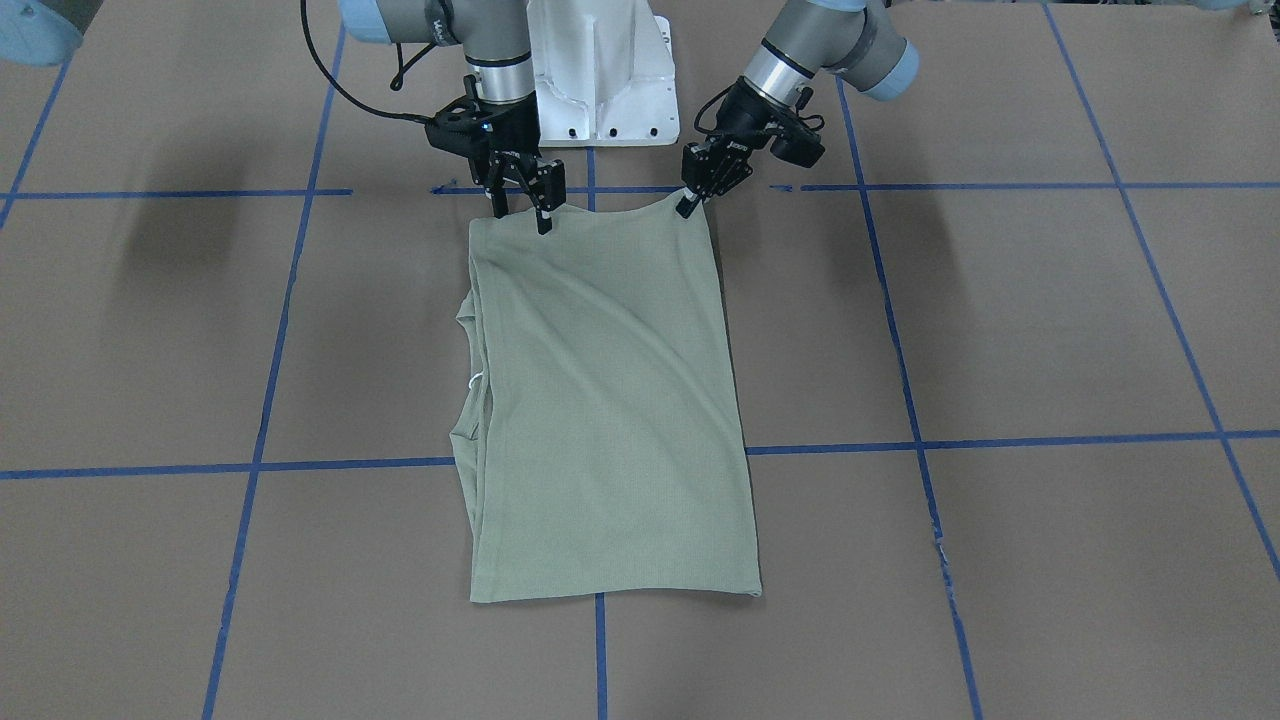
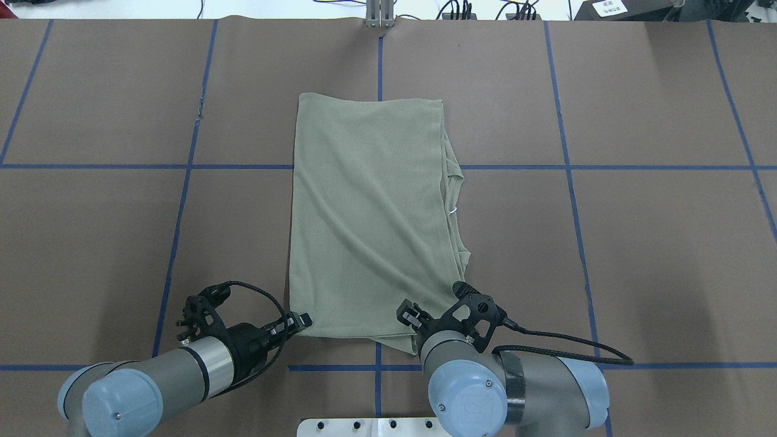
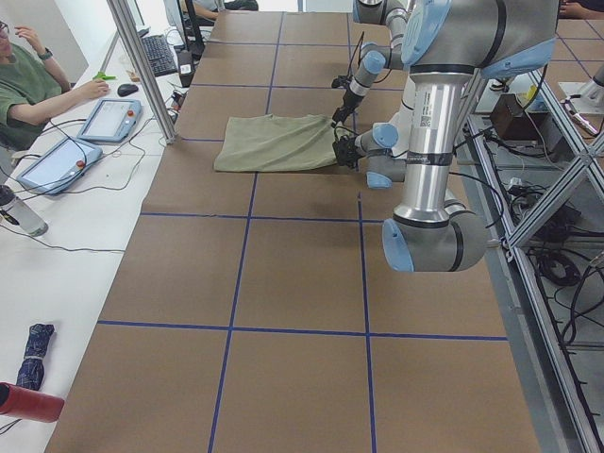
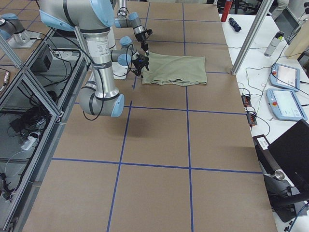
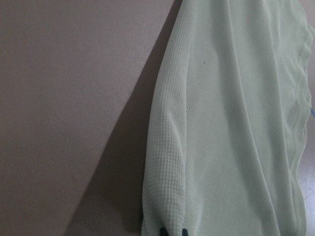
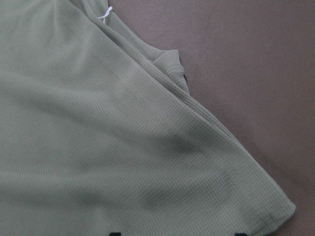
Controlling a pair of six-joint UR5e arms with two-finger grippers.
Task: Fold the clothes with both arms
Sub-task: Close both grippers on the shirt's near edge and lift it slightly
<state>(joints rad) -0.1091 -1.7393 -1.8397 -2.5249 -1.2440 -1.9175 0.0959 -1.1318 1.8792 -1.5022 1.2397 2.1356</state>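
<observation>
Shirt (image 1: 610,400), sage-green, folded lengthwise, left hand (image 1: 688,207) clamping corner, right hand (image 1: 521,220) apart.

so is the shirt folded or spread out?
Folded lengthwise: the shirt lies as a narrow rectangle, no sleeves out, with stacked layer edges showing along one long side.

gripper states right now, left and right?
Left gripper: closed, pinching a corner of the shirt.
Right gripper: open, fingers spread at the shirt's other near corner.
</observation>
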